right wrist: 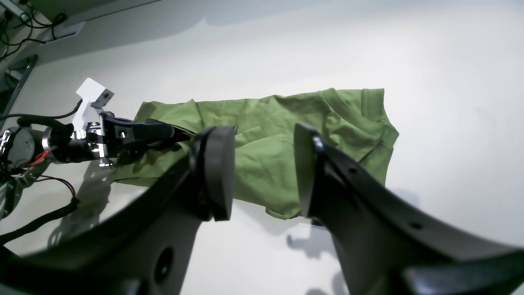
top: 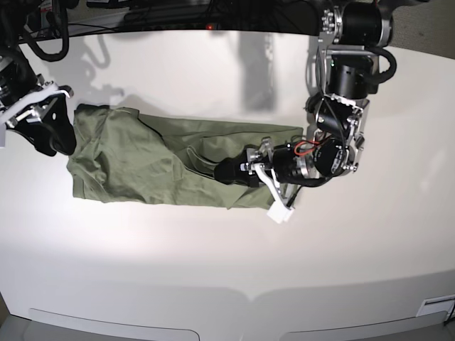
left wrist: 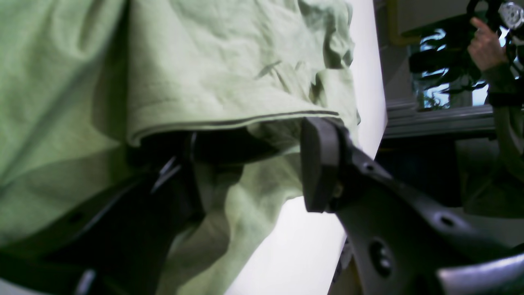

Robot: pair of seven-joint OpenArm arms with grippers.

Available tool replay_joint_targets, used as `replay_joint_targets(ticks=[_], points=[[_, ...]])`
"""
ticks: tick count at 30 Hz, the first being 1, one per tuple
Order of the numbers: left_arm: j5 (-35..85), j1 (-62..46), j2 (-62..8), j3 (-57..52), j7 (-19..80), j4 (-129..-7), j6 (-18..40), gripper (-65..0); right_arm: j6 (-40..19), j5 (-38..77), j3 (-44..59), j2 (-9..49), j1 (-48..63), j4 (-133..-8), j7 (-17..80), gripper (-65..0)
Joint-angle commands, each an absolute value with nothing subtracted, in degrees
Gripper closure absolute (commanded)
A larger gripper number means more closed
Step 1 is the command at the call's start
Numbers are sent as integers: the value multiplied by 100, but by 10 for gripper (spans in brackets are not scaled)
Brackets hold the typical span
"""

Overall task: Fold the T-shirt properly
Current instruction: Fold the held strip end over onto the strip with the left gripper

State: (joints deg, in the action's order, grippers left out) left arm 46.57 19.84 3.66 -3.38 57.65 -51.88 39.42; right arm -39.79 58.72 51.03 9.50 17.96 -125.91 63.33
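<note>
1. White, smooth surface (top: 227,256), curved along the near edge, glare across the middle.
2. Dark room behind the far edge; cables (top: 43,28) at far left; a person's hand (left wrist: 485,45) on dark gear past the surface edge, seen in the left wrist view.
3. Shirt (top: 142,167) flat and wrinkled, stretched left to right across the middle of the surface, partly folded into a long band.
4. Left fingers (top: 226,170) low at the right end of the shirt, spread apart, one pad (left wrist: 319,164) just under a hemmed fold; the other finger dark and half hidden under the cloth. Touching the cloth; a pinch not visible.
5. Right fingers (right wrist: 264,172) spread, a clear gap between the pads, nothing in it. In the base view, at the far-left corner of the shirt (top: 53,135); touching or just above it cannot be told.
</note>
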Motion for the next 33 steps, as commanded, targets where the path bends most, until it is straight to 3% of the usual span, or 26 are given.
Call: replay_joint_targets(ticks=[1,10,17,27,33], points=[[4919,2128,397,-333,5601,-5293,4000,-311,-4000,6027,5135,1013,1778,-12691,6215,-231],[4755,2126,856,-329,5043,-5293,4000,-311,-4000,6027,5135,1013,1778,-12691,6176,-231],[4737,2228,862,427,4510,-5293,4000,-311,-4000,6031,5135,1000,1778,-12689,6176,-231],[4733,3041,823,858,5290,-5293,4000,-304,-4000,6027,5135,998,1778,-12689,6178,-231],[4386,3546,454,858,5712,-5293,4000,-304,-4000,6027,5135,1000,1780,-12689,6200,-231]])
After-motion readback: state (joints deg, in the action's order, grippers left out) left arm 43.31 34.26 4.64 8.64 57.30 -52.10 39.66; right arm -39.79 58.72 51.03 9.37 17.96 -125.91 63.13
